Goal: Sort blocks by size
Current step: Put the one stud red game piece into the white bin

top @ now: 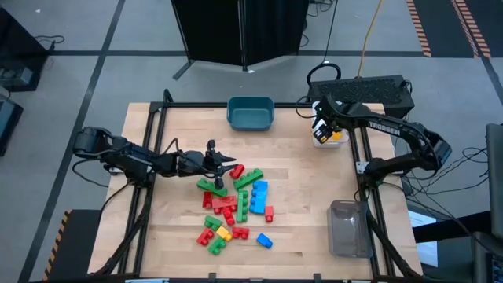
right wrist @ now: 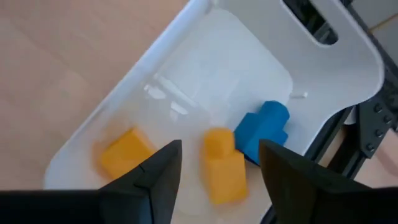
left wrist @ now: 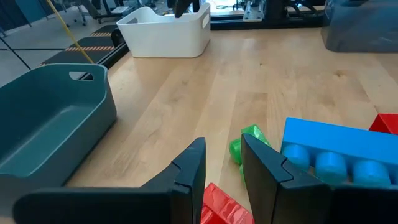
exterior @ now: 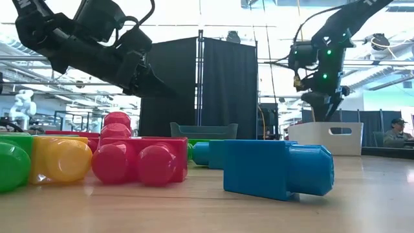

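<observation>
The blocks (top: 233,206), red, green, blue and yellow, lie in a loose pile on the table's middle. My left gripper (top: 234,163) hovers over the pile's far left part, nearly level, fingers a little apart with nothing between them (left wrist: 222,155); a green block (left wrist: 249,140), a long blue block (left wrist: 336,149) and a red block (left wrist: 221,205) lie just beyond and under it. My right gripper (top: 322,130) stands open above the white bin (right wrist: 205,56) at the far right. In the bin lie two yellow blocks (right wrist: 225,168) (right wrist: 124,152) and a short blue one (right wrist: 261,127).
A teal bin (top: 250,112) stands at the table's far edge, in the middle. A clear bin (top: 348,228) stands near the right front corner. Bare wood lies between the pile and the bins. A person (exterior: 394,133) sits in the room behind.
</observation>
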